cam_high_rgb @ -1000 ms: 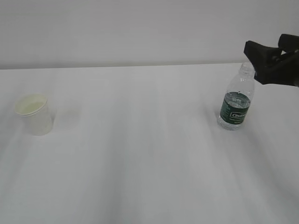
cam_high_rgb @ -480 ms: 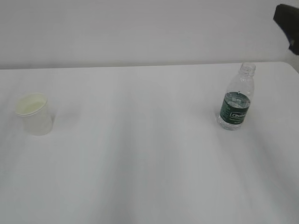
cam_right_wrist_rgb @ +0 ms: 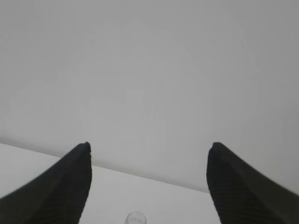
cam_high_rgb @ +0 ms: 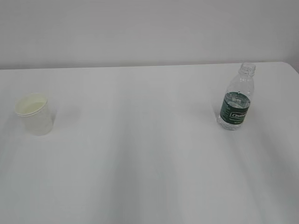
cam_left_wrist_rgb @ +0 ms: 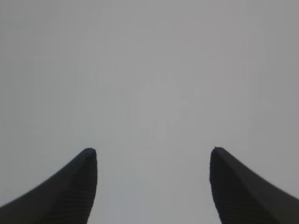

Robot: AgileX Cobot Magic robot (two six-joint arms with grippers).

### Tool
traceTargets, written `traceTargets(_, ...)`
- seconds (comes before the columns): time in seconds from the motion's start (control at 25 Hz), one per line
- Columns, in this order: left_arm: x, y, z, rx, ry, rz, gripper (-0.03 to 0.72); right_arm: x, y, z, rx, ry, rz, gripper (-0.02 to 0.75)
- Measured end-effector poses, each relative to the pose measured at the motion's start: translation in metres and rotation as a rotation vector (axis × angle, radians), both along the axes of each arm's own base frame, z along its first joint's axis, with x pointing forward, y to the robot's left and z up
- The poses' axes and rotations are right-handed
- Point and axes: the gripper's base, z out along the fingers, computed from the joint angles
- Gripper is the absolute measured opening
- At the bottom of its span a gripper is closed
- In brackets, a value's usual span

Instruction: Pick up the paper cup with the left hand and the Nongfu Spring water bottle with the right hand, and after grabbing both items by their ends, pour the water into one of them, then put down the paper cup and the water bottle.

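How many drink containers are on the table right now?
2. The paper cup stands upright at the left side of the table; the water bottle stands upright at the right, capless. Nothing appears hidden; only the bottle's neck shows in the right wrist view.

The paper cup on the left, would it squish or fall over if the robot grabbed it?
Probably squishes easily: the paper cup looks thin-walled, so a hard squeeze could dent it. It likely weighs little, though what is inside cannot be seen, so a nudge might slide it. Its base is narrower than its rim, so a push up high may tip it.
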Motion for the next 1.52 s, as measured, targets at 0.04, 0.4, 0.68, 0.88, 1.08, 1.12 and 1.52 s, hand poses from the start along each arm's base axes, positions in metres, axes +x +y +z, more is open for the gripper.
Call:
traceTargets(0.04,-0.006,0.001,0.001,0.000,0.000,0.005,0.536,-0.005,-0.001,0.002,-0.001,0.004,-0.003,0.585)
traceTargets(0.4,-0.038,0.005,-0.004,0.011,0.115,0.053,0.535,-0.041,-0.009,0.014,0.000,-0.001,-0.024,0.585)
traceTargets(0.68,-0.068,0.008,-0.005,0.089,0.101,0.105,0.513,-0.069,-0.015,0.020,0.004,-0.018,-0.037,0.586)
traceTargets(0.88,-0.078,0.012,-0.015,0.091,0.191,0.142,0.491,-0.090,-0.019,0.024,0.011,-0.046,-0.044,0.585)
traceTargets(1.08,-0.090,0.016,-0.019,0.061,0.307,0.172,0.486,-0.098,-0.020,0.025,0.013,-0.052,-0.048,0.585)
traceTargets(1.12,-0.094,0.018,-0.017,0.051,0.338,0.181,0.485,-0.099,-0.021,0.025,0.012,-0.046,-0.049,0.585)
traceTargets(1.52,-0.132,0.026,0.002,0.063,0.610,0.247,0.482,-0.104,-0.023,0.021,-0.005,0.097,-0.072,0.586)
